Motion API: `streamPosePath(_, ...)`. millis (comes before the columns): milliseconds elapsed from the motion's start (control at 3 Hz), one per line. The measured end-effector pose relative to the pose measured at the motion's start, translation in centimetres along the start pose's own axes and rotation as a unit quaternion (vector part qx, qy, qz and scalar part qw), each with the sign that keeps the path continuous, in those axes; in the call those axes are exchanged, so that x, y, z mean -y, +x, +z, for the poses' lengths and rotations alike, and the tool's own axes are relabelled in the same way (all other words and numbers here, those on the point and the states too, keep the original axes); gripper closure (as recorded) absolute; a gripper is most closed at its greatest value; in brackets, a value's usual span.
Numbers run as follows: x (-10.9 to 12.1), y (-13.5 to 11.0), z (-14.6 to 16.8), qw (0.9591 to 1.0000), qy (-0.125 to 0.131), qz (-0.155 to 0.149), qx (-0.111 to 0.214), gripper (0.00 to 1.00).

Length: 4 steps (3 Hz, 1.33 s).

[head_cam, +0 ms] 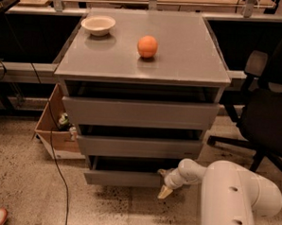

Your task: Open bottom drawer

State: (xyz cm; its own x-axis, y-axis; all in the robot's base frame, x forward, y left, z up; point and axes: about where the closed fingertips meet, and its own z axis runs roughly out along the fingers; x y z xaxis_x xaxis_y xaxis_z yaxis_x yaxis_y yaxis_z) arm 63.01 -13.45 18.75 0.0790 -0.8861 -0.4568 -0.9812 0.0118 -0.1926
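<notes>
The bottom drawer [123, 179] is the lowest, slimmest grey front of the three-drawer cabinet, and a dark gap shows above its front panel. My gripper [165, 183] is at the right end of that front panel, right against it, reaching in from my white arm [231, 195] at the lower right. It is not gripping the panel. The middle drawer [139, 147] and the taller top drawer [140, 113] sit above it.
An orange [147, 46] and a white bowl [98, 25] sit on the cabinet top [191, 55]. A cardboard box [52, 128] and a black cable [57, 176] lie to the left. A black office chair [266, 116] stands to the right. The floor is speckled.
</notes>
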Motion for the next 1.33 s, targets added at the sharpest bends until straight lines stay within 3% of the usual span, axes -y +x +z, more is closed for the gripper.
streamPosePath(333,-0.5,-0.6,-0.7,0.9998,0.004,-0.007,0.017,0.01)
streamPosePath(667,-0.5,-0.6,-0.7,0.9998,0.004,-0.008,0.017,0.00)
streamPosePath(1000,-1.3,0.1,0.8,0.9998,-0.017,0.006,0.012,0.04)
streamPosePath(1333,-2.5,0.5,1.6,0.9994,-0.032,0.009,0.007,0.18)
